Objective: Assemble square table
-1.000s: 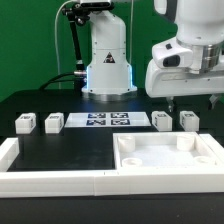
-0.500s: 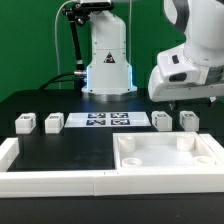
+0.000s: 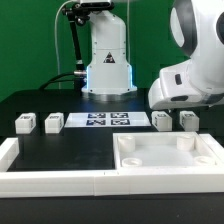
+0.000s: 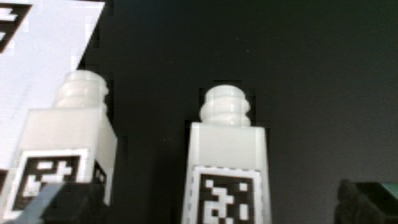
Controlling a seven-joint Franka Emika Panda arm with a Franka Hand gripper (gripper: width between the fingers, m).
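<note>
The square table's white tray-like tabletop (image 3: 165,155) lies at the front on the exterior view's right. Small white tagged leg blocks stand in a row behind it: two on the left (image 3: 22,122) (image 3: 52,122) and two on the right (image 3: 163,121) (image 3: 189,120). The arm's white hand (image 3: 190,85) hangs just above the right pair. In the wrist view my gripper (image 4: 214,206) is open, its dark fingertips (image 4: 54,205) set wide apart. One leg block (image 4: 228,150) stands between them, untouched, and a second leg block (image 4: 68,135) stands beside it.
The marker board (image 3: 100,121) lies between the two pairs of leg blocks and also shows in the wrist view (image 4: 45,50). A long white border rail (image 3: 55,180) runs along the front and left of the black table. The robot base (image 3: 107,60) stands behind.
The hand has stayed over the right pair of leg blocks. The jaws stay open and no part has moved.
</note>
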